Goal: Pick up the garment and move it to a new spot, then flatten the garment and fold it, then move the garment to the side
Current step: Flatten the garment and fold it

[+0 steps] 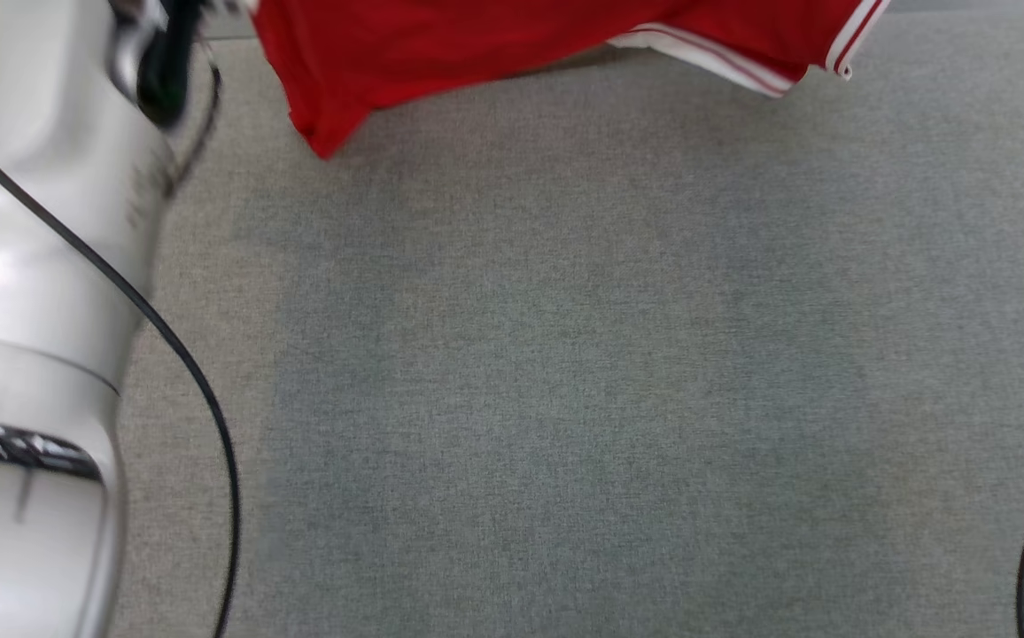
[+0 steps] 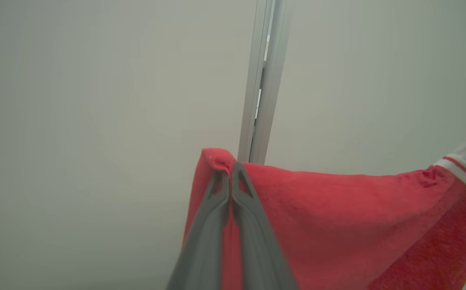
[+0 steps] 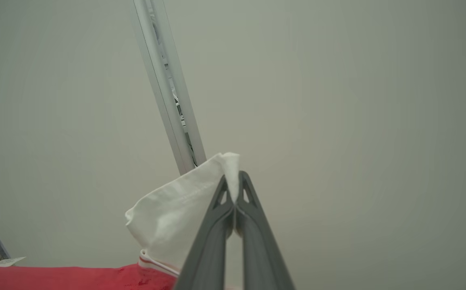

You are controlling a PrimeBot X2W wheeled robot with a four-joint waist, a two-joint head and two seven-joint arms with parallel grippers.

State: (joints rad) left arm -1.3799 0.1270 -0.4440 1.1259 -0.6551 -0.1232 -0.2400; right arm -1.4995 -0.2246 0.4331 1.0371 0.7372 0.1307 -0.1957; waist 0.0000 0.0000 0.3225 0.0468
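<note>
Red garment (image 1: 477, 44) with a white sleeve (image 3: 176, 213) and striped trim, hung in the air over the far side of the grey counter (image 1: 565, 354). Whether its lowest corner touches the surface cannot be told. The cloth is soft, light and limp. It sags between its two held points and would likely slip from a shallow pinch, so it is best held at hems and corners, well apart, where doubled fabric gives the most purchase. The left fingers (image 2: 229, 181) are closed, pinching a bunched red corner. The right fingers (image 3: 234, 185) are closed, pinching the tip of the white sleeve. Both sets of fingers are raised and point towards a pale wall (image 2: 96, 100) and a metal post (image 2: 261, 80), with the fabric stretched between them. The pale left forearm (image 1: 34, 266) reaches away along the left edge of the head view, a black cable (image 1: 166, 337) running beside it. Judged stage: garment lifted for carrying, and flattening and folding not yet begun.
</note>
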